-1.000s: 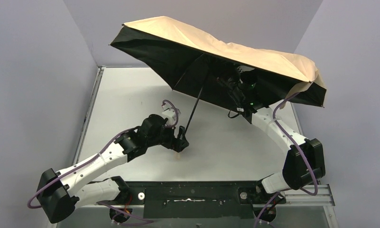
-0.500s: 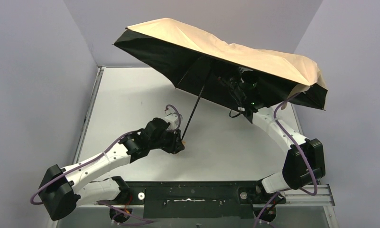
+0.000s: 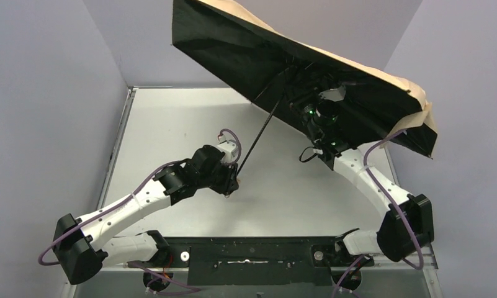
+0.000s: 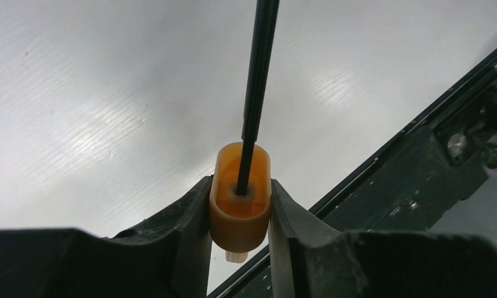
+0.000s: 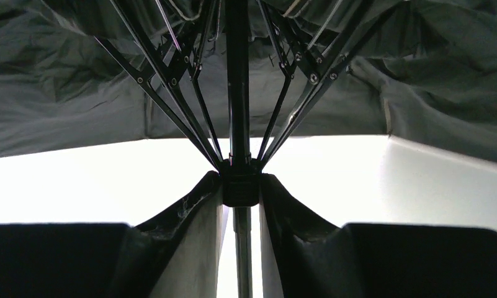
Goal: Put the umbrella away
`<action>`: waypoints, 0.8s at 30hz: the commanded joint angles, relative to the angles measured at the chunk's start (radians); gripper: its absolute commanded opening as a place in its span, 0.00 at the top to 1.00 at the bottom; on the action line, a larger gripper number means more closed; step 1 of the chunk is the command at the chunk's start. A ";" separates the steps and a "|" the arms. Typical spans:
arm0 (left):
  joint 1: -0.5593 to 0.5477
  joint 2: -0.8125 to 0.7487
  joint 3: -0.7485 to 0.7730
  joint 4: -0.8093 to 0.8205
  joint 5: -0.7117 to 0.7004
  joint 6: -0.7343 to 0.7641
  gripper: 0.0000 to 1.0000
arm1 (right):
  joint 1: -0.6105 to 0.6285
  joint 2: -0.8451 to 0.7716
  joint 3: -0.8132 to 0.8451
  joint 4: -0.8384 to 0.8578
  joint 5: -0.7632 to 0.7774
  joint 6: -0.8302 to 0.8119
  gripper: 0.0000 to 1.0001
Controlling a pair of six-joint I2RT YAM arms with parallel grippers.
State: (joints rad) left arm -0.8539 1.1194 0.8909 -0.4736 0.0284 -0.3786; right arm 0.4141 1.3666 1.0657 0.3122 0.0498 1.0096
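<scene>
you have the umbrella (image 3: 308, 68) open and off the table (image 3: 165, 124), its canopy tilted across the upper right of the top view with the black underside facing the camera and the tan top showing only along the upper edge. your left gripper (image 4: 240, 198) is pinching the small tan handle (image 4: 233, 225) at the centre left of the top view, one finger on each side, with the thin black shaft (image 4: 258, 74) running up out of it. your right gripper (image 5: 240, 185) is closed on the black runner (image 5: 240, 194) under the canopy, where the ribs (image 5: 171, 93) fan out. the main risk is probably the shaft: both arms hold one thin rod at opposite ends, so any move that is not matched between them could bend it or wrench the handle out of the left pinch. the handle looks smooth and rounded, so a sideways pull may roll it free. sliding the runner down to fold the canopy could draw the ribs or loose fabric against the right fingers and snag them. the canopy's lower right corner hangs close to the right wall (image 3: 463, 93) and could catch there if you swing it. no brand, label or writing can be read in any view.
</scene>
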 commanded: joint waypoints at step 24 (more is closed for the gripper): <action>0.085 0.069 0.272 0.355 -0.226 0.079 1.00 | 0.401 -0.022 -0.261 -0.069 -0.042 0.115 1.00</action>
State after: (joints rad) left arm -0.8085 1.2148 1.0668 -0.3859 -0.0940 -0.3256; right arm 0.7662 1.3228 0.8028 0.3355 0.0956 1.1706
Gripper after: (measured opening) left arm 0.290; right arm 0.239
